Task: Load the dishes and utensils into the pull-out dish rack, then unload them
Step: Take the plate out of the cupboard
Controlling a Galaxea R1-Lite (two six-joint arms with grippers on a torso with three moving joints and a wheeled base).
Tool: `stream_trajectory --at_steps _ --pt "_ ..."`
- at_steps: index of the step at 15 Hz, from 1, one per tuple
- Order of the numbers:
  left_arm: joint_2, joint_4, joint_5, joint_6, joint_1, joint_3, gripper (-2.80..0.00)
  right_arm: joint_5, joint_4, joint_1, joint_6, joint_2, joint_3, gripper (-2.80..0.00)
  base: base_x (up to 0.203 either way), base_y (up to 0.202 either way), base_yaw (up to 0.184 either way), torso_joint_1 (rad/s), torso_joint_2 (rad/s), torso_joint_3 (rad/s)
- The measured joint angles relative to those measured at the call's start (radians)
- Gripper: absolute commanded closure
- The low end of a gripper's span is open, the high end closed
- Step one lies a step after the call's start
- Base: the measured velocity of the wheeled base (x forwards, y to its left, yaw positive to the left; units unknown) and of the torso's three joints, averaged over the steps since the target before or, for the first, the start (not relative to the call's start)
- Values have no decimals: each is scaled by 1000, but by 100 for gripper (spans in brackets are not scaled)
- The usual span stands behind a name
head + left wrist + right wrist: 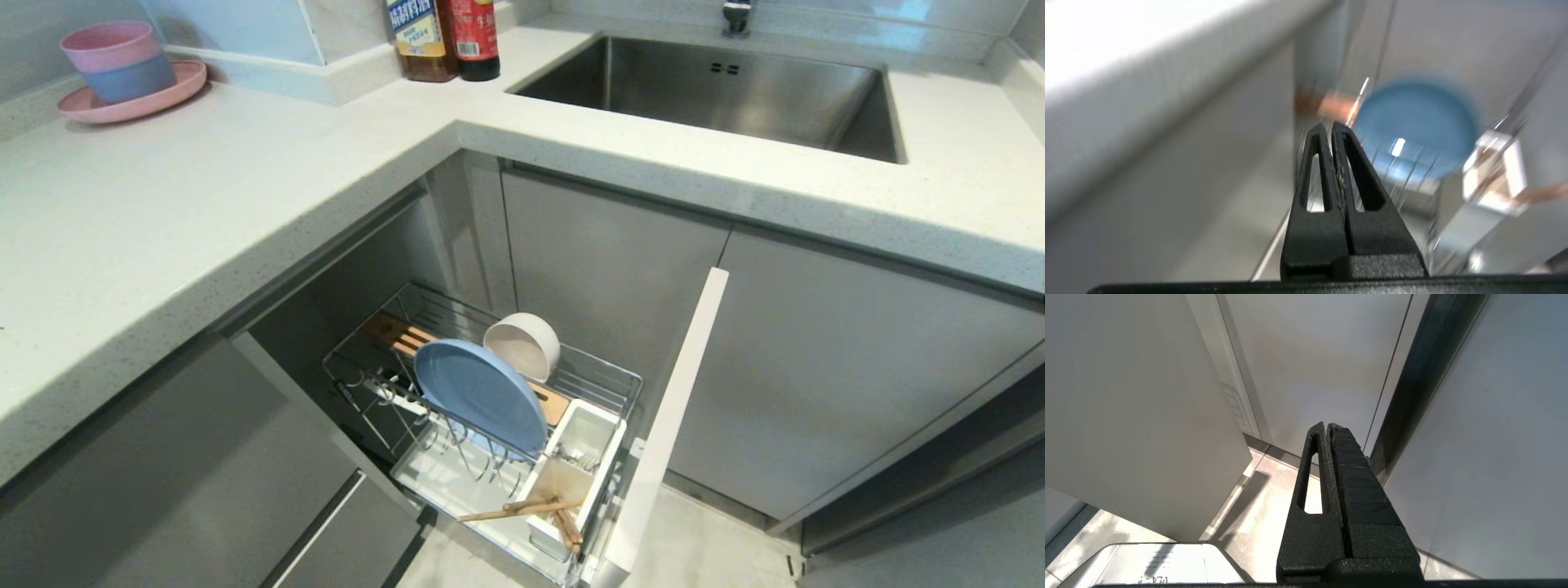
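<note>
The left claw has its two black fingers pressed flat together with nothing between them. It shows only in its own wrist view, which is smeared: beyond the tips the pale blue plate is a soft blue disc, with orange-brown wood beside it and streaks of chrome wire. The right claw is likewise pinched closed and empty, aimed at plain grey cabinet fronts and pale floor; neither claw appears in the head view.

In the head view the pull-out dish rack stands drawn out beneath the table, its narrow white door front seen edge-on. The plate stands on edge in the wire prongs, tilted, hiding part of the wooden knife block behind it. The cream-white bowl lies on its side just behind the plate. The chopsticks lie across the white cutlery holder, tips poking past its rim. A glint of metal in the holder may be the fork, too small to make out.

On the table, stacked pink and blue bowls sit on a pink plate, and two bottles are cut off at the top edge beside the sink.
</note>
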Motion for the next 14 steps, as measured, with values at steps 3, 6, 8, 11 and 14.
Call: stream_trajectory --at_steps 3,6,8,11,14 --pt "11 69 -56 -26 -1 -224 0 0 0 0 0 0 0 0 0 0 0 0 0 0" --pt "106 141 -142 -69 -2 -524 0 0 0 0 0 0 0 0 0 0 0 0 0 0" --pt "220 147 -206 -138 -4 -732 0 0 0 0 0 0 0 0 0 0 0 0 0 0" --pt "431 97 -307 -312 -6 -989 0 0 0 0 0 0 0 0 0 0 0 0 0 0" --pt "643 -18 -323 -550 -11 -1151 0 0 0 0 0 0 0 0 0 0 0 0 0 0"
